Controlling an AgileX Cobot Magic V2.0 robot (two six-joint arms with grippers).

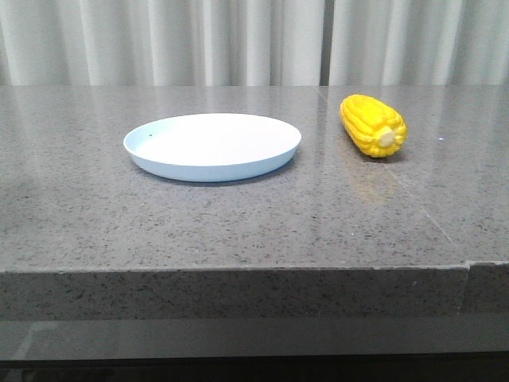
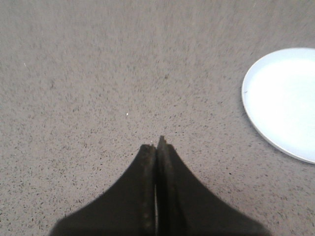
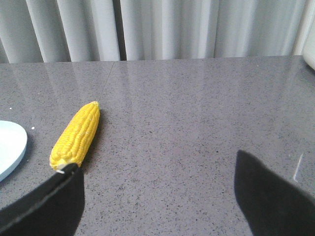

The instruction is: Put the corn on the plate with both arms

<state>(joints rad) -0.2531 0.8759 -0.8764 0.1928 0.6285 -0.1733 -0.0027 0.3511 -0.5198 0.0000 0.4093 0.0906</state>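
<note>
The yellow corn [image 1: 373,126] lies on the grey stone table, to the right of the pale blue-white plate [image 1: 212,146], its cream stub end facing me. Neither arm shows in the front view. In the left wrist view my left gripper [image 2: 156,143] is shut and empty over bare table, with the plate's edge [image 2: 283,101] off to one side. In the right wrist view my right gripper [image 3: 156,160] is open wide and empty. The corn [image 3: 78,133] lies just beyond one fingertip [image 3: 69,169], and a sliver of the plate [image 3: 10,147] shows beside it.
The grey speckled table [image 1: 238,223] has a front edge near me. White curtains [image 1: 254,40] hang behind the table. A pale object's edge [image 3: 310,49] shows at the far side of the right wrist view.
</note>
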